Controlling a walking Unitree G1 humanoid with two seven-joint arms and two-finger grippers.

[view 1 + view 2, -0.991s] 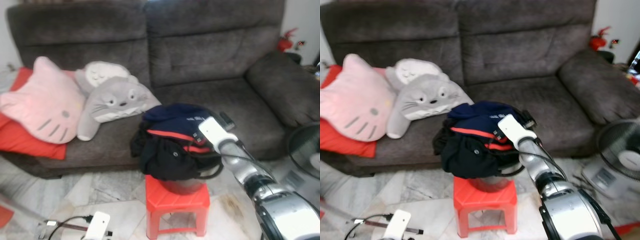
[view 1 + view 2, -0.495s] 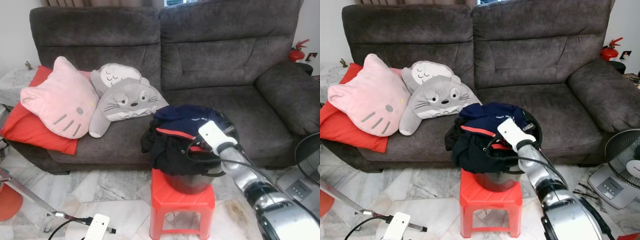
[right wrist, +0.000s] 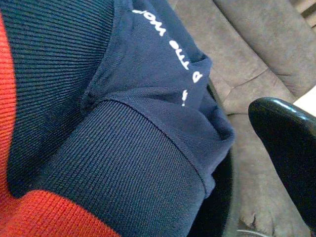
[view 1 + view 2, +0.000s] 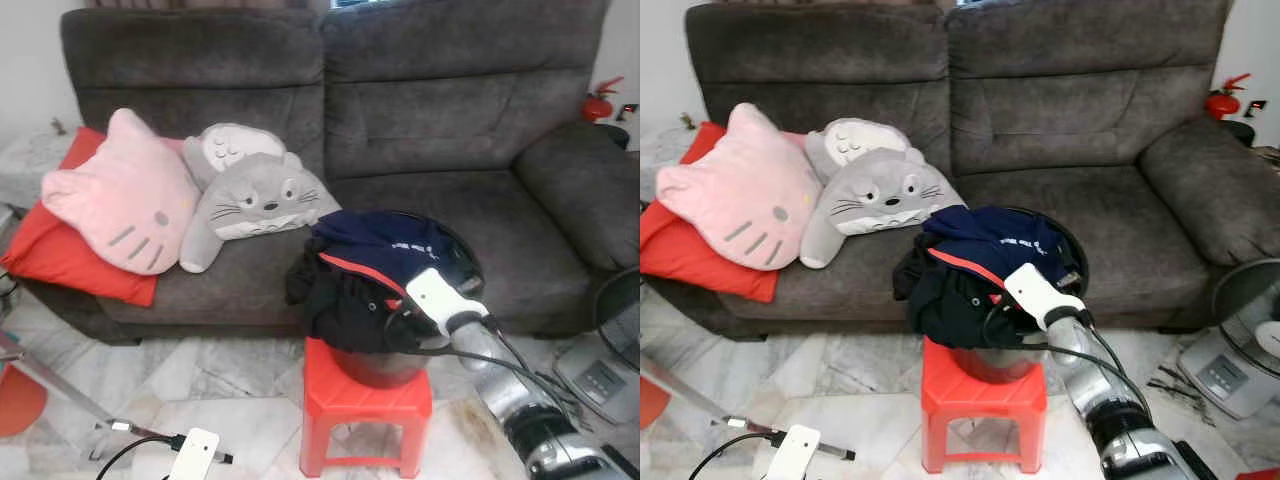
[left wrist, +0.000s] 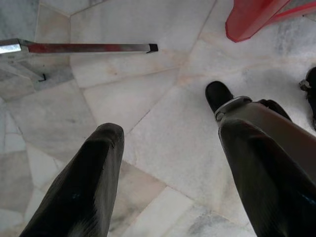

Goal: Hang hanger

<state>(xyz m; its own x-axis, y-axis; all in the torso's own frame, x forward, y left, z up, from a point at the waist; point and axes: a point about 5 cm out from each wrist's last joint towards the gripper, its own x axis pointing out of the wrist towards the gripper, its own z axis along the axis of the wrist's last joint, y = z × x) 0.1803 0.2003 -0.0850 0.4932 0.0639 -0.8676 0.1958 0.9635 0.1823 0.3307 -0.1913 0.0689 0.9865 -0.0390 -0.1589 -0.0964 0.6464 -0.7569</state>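
Observation:
A heap of dark clothes (image 4: pixel 365 275) fills a black basin (image 4: pixel 385 365) standing on a red stool (image 4: pixel 365 400) in front of the sofa. On top lies a navy garment (image 3: pixel 148 74) with white lettering and a red stripe. My right gripper (image 4: pixel 1008 318) reaches into the near side of the heap, behind its white wrist block (image 4: pixel 1040 292). One of its black fingers (image 3: pixel 289 153) stands off to the side of the navy cloth; the other is hidden. My left gripper (image 5: pixel 168 128) hangs open above the marble floor, with nothing between its fingers.
The grey sofa (image 4: pixel 450 130) carries a pink cat cushion (image 4: pixel 120 200), a grey plush cushion (image 4: pixel 250 195) and a red pillow (image 4: pixel 60 265). A fan (image 4: pixel 1250 320) stands at the right. A metal bar (image 5: pixel 84 48) and a cable (image 4: pixel 130 445) lie on the floor at lower left.
The camera has steadied and shifted a little. My right wrist has dropped lower and come nearer, to the front edge of the clothes heap. The left arm still hangs.

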